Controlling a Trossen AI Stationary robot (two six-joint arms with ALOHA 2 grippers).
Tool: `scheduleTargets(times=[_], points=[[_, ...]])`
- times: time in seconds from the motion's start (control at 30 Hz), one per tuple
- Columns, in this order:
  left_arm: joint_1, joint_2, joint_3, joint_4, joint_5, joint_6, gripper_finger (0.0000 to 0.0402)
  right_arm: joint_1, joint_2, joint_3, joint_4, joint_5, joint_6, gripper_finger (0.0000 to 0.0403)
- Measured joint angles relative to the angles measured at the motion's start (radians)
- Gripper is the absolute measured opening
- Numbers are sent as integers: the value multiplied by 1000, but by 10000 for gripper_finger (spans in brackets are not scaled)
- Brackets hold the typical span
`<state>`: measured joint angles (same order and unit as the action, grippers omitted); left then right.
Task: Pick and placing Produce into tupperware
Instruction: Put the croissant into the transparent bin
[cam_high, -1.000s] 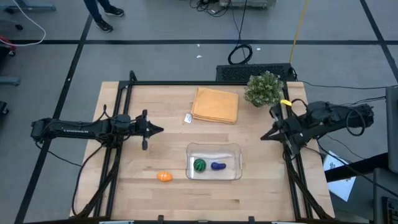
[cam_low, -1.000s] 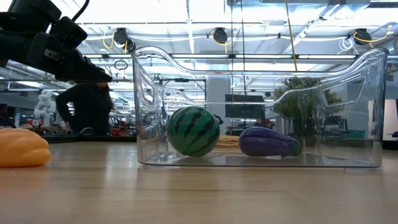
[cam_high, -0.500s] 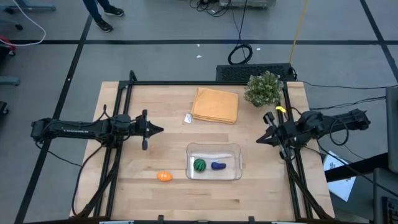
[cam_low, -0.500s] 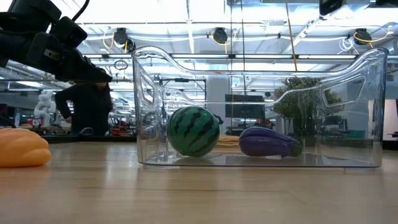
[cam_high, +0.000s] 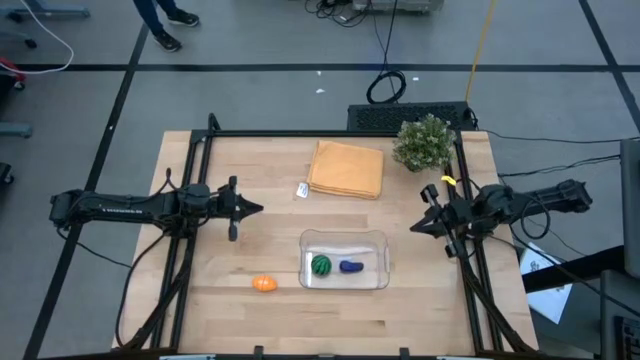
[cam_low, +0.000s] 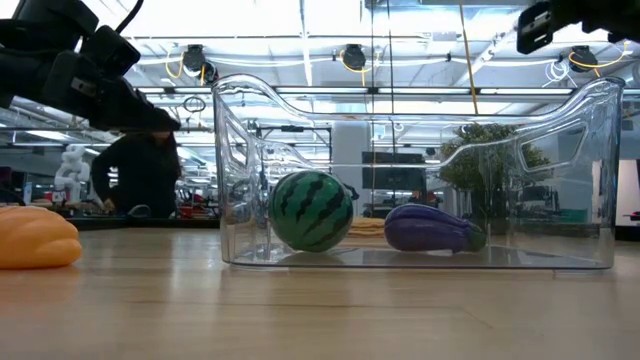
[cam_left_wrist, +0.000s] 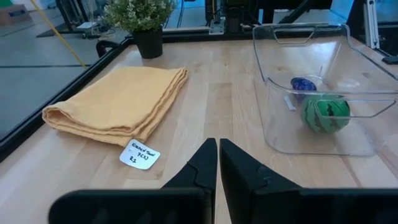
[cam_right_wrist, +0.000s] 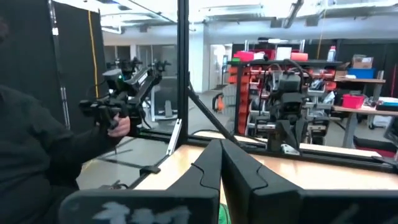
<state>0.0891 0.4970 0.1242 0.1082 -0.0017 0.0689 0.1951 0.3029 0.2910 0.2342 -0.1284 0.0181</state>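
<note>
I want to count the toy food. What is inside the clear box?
Inside the tupperware sit the striped green ball and the purple eggplant, side by side. The orange piece lies outside on the table. The walls are see-through, so nothing hides inside.

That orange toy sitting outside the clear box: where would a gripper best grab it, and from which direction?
Probably from straight above, closing across its narrower middle. The orange piece lies low and rounded on the bare table, clear of the tupperware, so nothing blocks a top approach. The shut left gripper is nearest.
</note>
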Motion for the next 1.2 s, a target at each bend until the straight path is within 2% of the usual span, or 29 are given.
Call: scheduleTargets(times=[0.17, 0.4, 0.63, 1.03, 1.2], points=[[0, 0, 0, 20, -1, 8, 24, -4, -44, -37, -3, 77, -7, 0], [0, 0, 0, 138, 8, 33, 24, -58, -67, -81, -28, 79, 13, 0], [0, 0, 0, 194, 102, 77, 24, -80, -67, -115, -21, 79, 3, 0], [-1, 0, 0, 297, 111, 69, 24, -133, -67, -146, 2, 79, -4, 0], [-1, 0, 0, 382, 175, 61, 24, -142, -67, -146, 2, 78, -4, 0]])
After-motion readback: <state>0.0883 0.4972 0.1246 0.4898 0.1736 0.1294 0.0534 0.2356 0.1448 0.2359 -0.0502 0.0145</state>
